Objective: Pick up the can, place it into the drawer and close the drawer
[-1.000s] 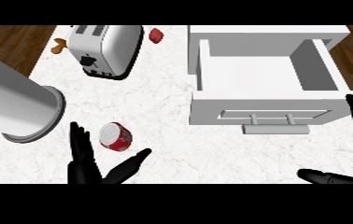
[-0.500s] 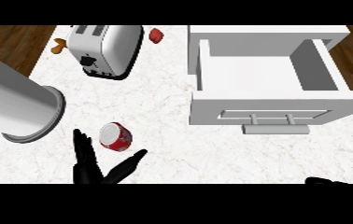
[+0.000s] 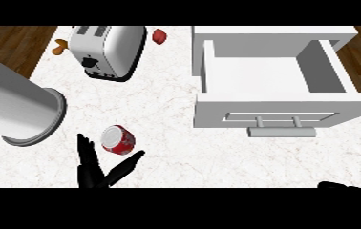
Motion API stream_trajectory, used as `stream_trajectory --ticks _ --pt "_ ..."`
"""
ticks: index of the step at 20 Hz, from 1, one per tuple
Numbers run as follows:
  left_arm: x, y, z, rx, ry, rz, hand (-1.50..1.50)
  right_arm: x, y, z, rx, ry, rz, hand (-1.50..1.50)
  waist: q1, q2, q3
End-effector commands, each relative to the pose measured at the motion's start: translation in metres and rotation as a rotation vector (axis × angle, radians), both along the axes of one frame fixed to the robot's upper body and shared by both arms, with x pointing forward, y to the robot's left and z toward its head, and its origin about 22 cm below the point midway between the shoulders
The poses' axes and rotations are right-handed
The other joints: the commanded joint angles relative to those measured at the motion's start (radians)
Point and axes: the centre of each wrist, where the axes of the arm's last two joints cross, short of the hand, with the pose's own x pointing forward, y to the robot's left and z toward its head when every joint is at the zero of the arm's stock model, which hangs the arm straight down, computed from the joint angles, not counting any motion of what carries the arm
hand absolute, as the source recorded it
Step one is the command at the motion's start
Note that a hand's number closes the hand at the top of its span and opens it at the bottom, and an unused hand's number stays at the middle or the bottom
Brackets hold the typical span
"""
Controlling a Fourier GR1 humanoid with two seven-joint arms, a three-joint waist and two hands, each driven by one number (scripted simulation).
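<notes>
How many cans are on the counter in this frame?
1. The red can sits on the counter near the lower left, between the fingers and thumb of the open left hand, beside the large grey cylinder. The open drawer shows none inside.

Can (image 3: 118, 140): red and white markings are showing at seven o'clock, none forming readable letters.
Toaster (image 3: 109, 49): nothing is reading as text, at eleven o'clock.
Drawer (image 3: 271, 112): its front is carrying no label, at three o'clock.

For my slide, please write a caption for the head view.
Open left hand around the red can; the drawer is open.
</notes>
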Motion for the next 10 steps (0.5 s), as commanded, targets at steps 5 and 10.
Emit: stream_trajectory --ticks 5,10 --pt "0.013 0.015 -0.022 -0.023 0.004 0.03 -1.5 0.006 0.019 0.012 -0.008 0.0 -0.016 -1.5 0.002 0.0 0.0" --pt "0.014 0.016 -0.039 -0.005 -0.007 0.007 -1.5 -0.002 -0.002 0.005 -0.013 -0.011 0.005 -1.5 0.0 0.0 0.001"
